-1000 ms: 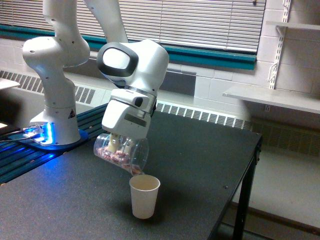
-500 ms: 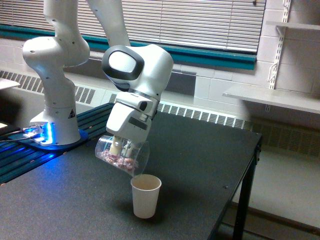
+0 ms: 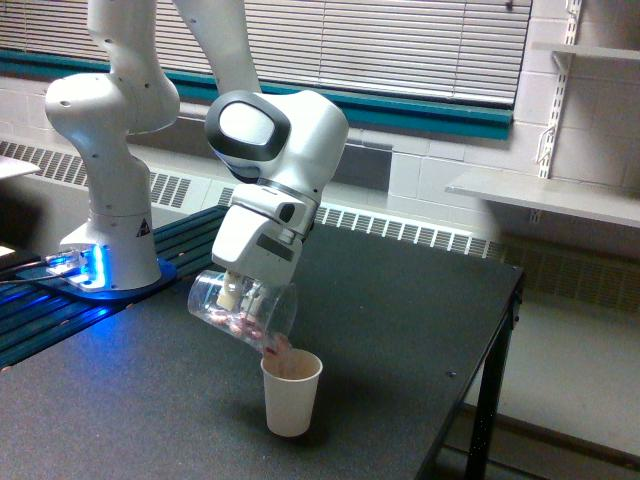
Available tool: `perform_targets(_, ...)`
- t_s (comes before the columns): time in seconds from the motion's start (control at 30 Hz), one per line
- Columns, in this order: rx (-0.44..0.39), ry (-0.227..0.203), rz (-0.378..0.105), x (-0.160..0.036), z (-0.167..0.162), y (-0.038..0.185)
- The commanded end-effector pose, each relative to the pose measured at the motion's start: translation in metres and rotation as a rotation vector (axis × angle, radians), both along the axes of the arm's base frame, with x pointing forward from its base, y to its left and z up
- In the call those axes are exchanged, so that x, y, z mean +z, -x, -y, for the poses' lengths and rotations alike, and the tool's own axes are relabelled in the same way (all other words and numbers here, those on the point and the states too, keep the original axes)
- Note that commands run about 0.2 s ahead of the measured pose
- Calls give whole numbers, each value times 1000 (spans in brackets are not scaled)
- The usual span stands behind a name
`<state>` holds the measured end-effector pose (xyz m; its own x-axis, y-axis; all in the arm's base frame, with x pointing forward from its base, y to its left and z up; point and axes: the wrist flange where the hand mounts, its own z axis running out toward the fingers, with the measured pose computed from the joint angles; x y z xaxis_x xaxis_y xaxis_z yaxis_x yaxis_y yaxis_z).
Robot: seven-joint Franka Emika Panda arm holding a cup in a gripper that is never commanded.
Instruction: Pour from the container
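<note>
We've got the gripper (image 3: pixel 243 296) pinching the clear plastic cup (image 3: pixel 243 313), tipped mouth-down right over the white paper cup (image 3: pixel 291 391), and we reckon a steeper tilt could dump pink bits (image 3: pixel 277 347) past that narrow rim.

White arm (image 3: pixel 270 130) with a black joint patch, clear plastic cup (image 3: pixel 243 310) showing pink, red and whitish bits, plain white paper cup (image 3: pixel 291 391) at its 4 o'clock, speckled dark grey table (image 3: pixel 400 320), blue-glowing base (image 3: pixel 95 265).
</note>
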<state>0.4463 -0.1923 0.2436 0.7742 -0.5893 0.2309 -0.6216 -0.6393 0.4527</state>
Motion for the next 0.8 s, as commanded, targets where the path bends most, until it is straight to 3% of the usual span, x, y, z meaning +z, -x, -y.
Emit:
perform_targets(0.03, 7, 18, 1, 6, 0, -3)
perform_targets(0.57, 25, 15, -14, 1, -5, 0)
perform_targets(0.8, 17, 4, 9, 5, -4, 2)
